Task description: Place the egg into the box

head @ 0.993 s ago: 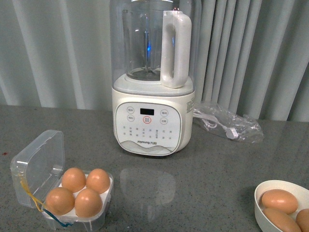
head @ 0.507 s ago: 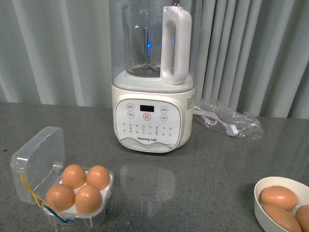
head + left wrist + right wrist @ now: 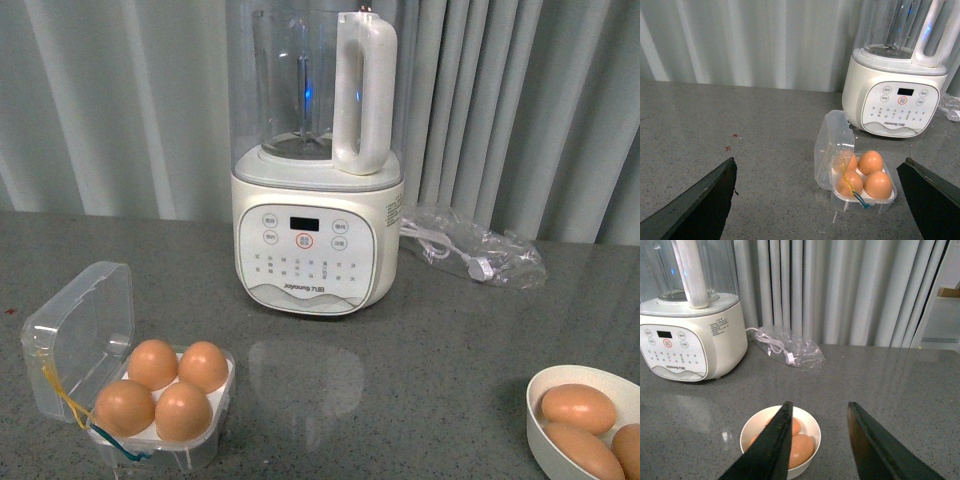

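Note:
The clear plastic box (image 3: 80,330) stands open at the front left of the table, its lid tipped up, with yellow and blue strings on it. All its cells hold brown eggs (image 3: 153,363). In the left wrist view the box (image 3: 832,145) lies ahead between the fingers of my left gripper (image 3: 822,192), which is open wide and empty. My right gripper (image 3: 821,440) is open and empty above the table, with the white bowl (image 3: 752,427) of eggs (image 3: 801,450) partly behind one finger. Neither gripper shows in the front view.
A white blender (image 3: 316,165) with a clear jug stands at the middle back. A clear bag with a cable (image 3: 470,250) lies to its right. The white bowl (image 3: 545,395) holding brown eggs sits at the front right. Grey curtains hang behind the table.
The front view shifted slightly between one second ago and half a second ago. Since then nothing has visibly moved.

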### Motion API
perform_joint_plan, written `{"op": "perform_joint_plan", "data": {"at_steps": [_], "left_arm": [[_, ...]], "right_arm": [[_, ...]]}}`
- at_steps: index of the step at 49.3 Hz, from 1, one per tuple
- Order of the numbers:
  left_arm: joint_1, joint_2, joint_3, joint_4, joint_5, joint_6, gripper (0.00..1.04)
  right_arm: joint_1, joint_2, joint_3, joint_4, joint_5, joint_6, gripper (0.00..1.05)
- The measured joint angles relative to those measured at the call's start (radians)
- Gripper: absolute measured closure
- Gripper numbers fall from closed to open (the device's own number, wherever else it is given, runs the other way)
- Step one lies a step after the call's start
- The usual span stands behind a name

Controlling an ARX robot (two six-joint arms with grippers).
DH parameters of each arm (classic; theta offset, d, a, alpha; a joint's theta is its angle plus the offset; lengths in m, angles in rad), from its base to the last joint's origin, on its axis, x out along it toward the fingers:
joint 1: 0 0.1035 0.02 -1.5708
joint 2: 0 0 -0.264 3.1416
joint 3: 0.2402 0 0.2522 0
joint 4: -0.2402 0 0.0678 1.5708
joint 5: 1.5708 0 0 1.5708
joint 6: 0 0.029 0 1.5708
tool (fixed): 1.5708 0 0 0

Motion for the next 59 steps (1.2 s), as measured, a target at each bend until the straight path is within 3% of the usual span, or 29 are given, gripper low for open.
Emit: {"op": "perform_joint_plan", "data": {"at_steps": [19,38,43,50,59], "left_arm": [[0.000,0.000,0.000,0.000,0.000,0.000,0.07],[0.000,0.000,0.000,0.000,0.000,0.000,0.07],[0.042,0.228,0.127,-0.235,0.219,-0.148,0.07],[0.029,0.584,0.301,0.101,0.240,-0.184,0.07],[0.077,0.925,0.426,0.380,0.268,-0.090,0.07]], "right_arm": [[0.000,0.000,0.000,0.000,0.000,0.001,0.05],[0.000,0.000,0.000,0.000,0.000,0.001,0.07],[0.000,0.000,0.000,0.000,-0.003,0.001,0.07],[-0.001,0.000,0.000,-0.001,0.000,0.001,0.07],[-0.001,0.000,0.000,-0.001,0.000,0.001,0.07]]}}
